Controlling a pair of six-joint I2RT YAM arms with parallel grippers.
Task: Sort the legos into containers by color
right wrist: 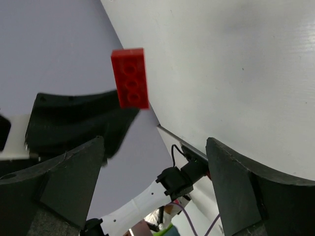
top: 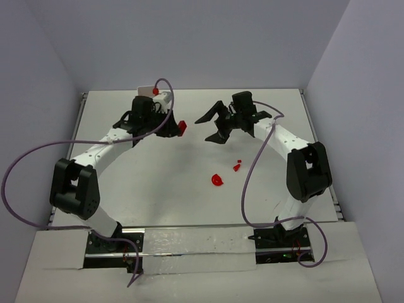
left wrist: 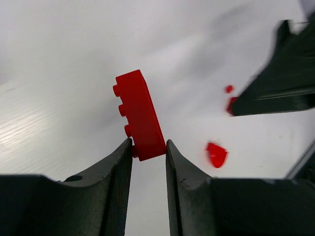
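A red lego brick (left wrist: pixel 140 115) hangs above the table, pinched at its lower end between the fingertips of my left gripper (left wrist: pixel 149 147), which is shut on it. From above, that brick (top: pixel 182 128) sits at the tip of the left gripper (top: pixel 176 129). My right gripper (top: pixel 203 130) faces it from the right, wide open and empty. In the right wrist view the brick (right wrist: pixel 130 77) floats ahead of the right gripper (right wrist: pixel 155 152), clear of both fingers. Small red legos (top: pixel 217 180) (top: pixel 237 166) lie on the table. The white containers tray (top: pixel 145 89) is mostly hidden behind the left arm.
A purple cable loops around each arm. The table's raised edges run along the left (top: pixel 81 120) and right (top: pixel 308 120). The right gripper's black finger (left wrist: pixel 285 83) reaches into the left wrist view, above loose red pieces (left wrist: pixel 216 154).
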